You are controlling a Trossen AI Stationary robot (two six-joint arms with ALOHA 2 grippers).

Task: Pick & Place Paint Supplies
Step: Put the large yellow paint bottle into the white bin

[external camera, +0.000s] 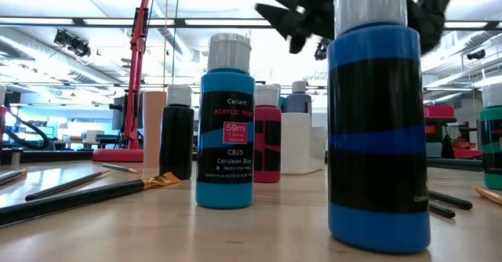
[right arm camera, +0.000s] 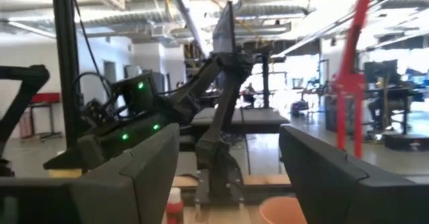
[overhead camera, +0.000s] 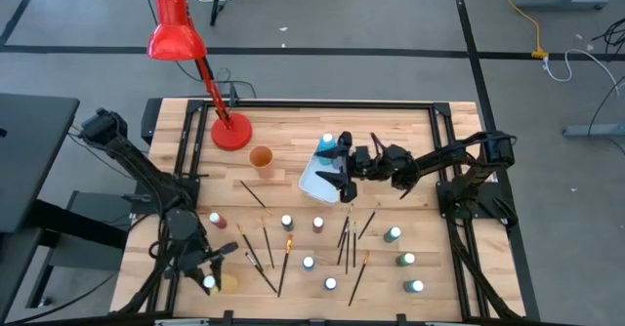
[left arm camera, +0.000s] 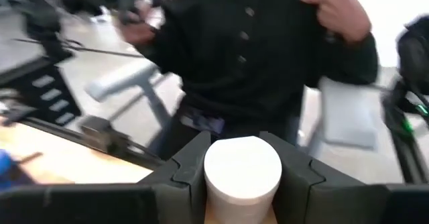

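My left pincer (overhead camera: 208, 280) at counter's (overhead camera: 410, 131) near-left corner, fingers (left arm camera: 188, 174) flanking white-capped bottle (left arm camera: 242, 174); bottle grasped. Person in dark top (left arm camera: 261, 56) stands just beyond counter edge. Red lamp (overhead camera: 178, 35) at far left, orange cup (overhead camera: 261, 157) beside its base. Brushes (overhead camera: 269, 253) and white-capped bottles (overhead camera: 309, 263) scattered over near half. White container (overhead camera: 320, 177) mid-counter. My right pincer (overhead camera: 342, 175) above it, released, fingers wide, empty. Low view: cerulean blue bottle (external camera: 227, 129), upright.
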